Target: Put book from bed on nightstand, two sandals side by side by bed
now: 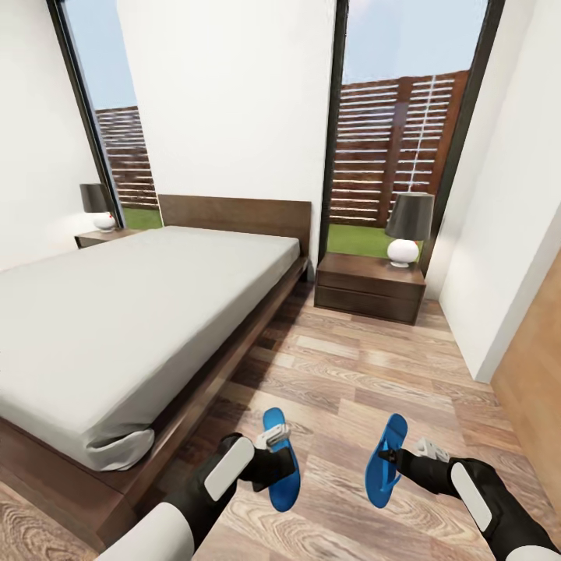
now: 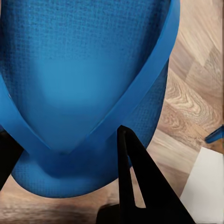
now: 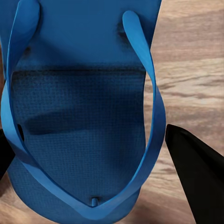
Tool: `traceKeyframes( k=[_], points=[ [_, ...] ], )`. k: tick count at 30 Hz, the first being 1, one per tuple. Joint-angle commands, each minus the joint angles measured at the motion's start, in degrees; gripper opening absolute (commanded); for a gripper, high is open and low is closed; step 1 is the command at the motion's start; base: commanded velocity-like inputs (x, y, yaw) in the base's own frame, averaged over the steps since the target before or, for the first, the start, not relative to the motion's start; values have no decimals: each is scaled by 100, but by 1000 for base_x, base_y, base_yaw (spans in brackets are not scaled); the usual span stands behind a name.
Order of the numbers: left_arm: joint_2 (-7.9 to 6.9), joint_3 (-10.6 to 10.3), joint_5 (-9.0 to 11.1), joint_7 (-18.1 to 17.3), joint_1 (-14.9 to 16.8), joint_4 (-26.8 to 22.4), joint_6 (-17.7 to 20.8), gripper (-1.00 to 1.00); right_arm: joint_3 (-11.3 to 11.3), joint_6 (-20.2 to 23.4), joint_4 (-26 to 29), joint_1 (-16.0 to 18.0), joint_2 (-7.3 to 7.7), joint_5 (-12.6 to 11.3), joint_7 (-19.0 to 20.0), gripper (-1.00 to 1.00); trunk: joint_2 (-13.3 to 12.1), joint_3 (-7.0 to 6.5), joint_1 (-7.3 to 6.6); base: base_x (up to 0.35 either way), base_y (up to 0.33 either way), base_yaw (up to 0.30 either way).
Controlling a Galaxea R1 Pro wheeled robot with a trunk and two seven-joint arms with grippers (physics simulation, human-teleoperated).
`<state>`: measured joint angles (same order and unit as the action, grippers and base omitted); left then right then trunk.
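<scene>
The left gripper (image 1: 274, 446) is clamped on one blue sandal (image 1: 280, 460) just beside the bed (image 1: 117, 327) — its frame lies to that gripper's left. The right gripper (image 1: 401, 456) grips the other sandal (image 1: 386, 460) over the floor (image 1: 343, 374), the nightstand (image 1: 370, 288) well beyond.

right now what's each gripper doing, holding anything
Left gripper: closed on the left sandal, jaws around its edge.
Right gripper: closed on the right sandal, above the wood floor.
</scene>
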<state>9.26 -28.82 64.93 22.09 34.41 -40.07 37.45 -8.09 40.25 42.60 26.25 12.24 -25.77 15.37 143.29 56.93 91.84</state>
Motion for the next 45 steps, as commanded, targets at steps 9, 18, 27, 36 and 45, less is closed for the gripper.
traceKeyframes(
  k=[9,18,27,36,45],
  points=[
    [-3,-31,46,68,0,-62,27,-100,-13,36,2,3,-2,1,30,-100,3,6,-1,-155,-96,0],
    [-3,-41,46,66,-1,-62,23,-100,-11,36,2,3,-2,8,28,-100,3,6,-1,-128,-106,23],
    [-99,-102,47,-111,4,-178,329,-100,-41,36,-5,3,-2,10,27,-100,3,16,-1,-11,-9,221],
    [-423,-107,28,-883,3,-402,1003,-100,-30,29,-2,3,-2,10,27,-100,3,18,-1,0,0,261],
    [-476,-70,18,-966,4,-422,1032,-100,-26,27,0,3,-2,10,27,-100,3,18,-1,0,0,263]
  ],
)
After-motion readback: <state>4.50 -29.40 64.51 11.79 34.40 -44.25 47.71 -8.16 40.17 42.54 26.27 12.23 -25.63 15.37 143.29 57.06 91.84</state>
